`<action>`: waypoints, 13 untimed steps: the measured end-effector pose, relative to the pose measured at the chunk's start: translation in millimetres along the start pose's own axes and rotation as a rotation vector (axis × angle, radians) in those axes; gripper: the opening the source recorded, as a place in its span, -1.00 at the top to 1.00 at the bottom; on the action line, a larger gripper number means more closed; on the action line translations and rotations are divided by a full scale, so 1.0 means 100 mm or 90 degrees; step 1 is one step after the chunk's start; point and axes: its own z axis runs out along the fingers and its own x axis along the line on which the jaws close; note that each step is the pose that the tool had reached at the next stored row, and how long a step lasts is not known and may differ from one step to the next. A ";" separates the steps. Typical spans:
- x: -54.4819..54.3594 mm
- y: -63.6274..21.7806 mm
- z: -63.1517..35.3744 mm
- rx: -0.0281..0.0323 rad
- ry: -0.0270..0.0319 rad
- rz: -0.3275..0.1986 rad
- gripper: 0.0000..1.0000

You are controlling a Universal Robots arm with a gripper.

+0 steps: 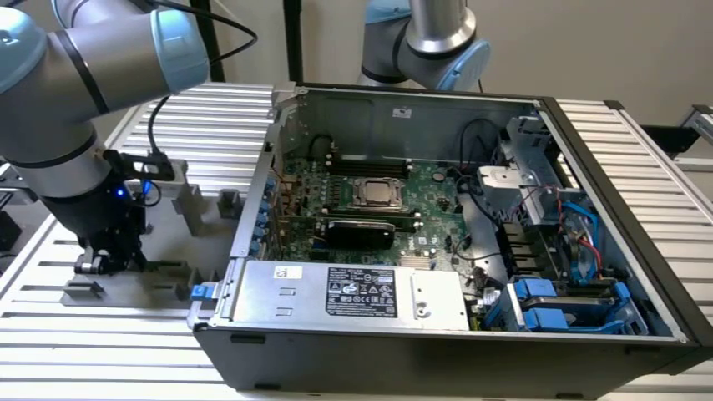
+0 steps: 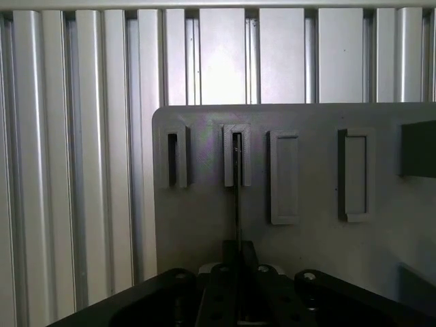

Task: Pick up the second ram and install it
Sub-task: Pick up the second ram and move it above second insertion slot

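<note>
The second ram [image 2: 237, 204] shows edge-on as a thin dark line. Its far end sits in a slotted holder [image 2: 236, 158] on the grey fixture plate [image 2: 313, 252], and its near end runs between my fingers. My gripper [image 2: 240, 257] is low over the plate and closed on the stick. In the exterior view my gripper [image 1: 106, 261] is down at the fixture plate [image 1: 167, 242], at the exterior view's left of the open computer case [image 1: 446, 338]. The black memory slots [image 1: 368, 164] lie beside the silver processor [image 1: 379, 194] on the green board.
An empty slotted holder [image 2: 176, 158] stands beside the ram's holder, and two rectangular blocks [image 2: 284, 177] sit further along the plate. A ribbed aluminium table [image 1: 624, 159] carries everything. A power supply [image 1: 346, 292] and blue drive bays [image 1: 557, 309] fill the case's near side. A second arm [image 1: 429, 42] stands behind the case.
</note>
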 end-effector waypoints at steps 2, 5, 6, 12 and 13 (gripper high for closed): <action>0.00 0.000 0.000 0.0000 0.0000 0.000 1.00; 0.00 0.000 -0.001 0.0000 0.0000 0.000 1.00; 0.00 0.000 -0.005 0.0000 0.0000 0.000 1.00; 0.00 0.002 -0.115 0.0001 0.0000 0.000 1.00; 0.00 0.003 -0.153 -0.0001 0.0001 0.000 1.00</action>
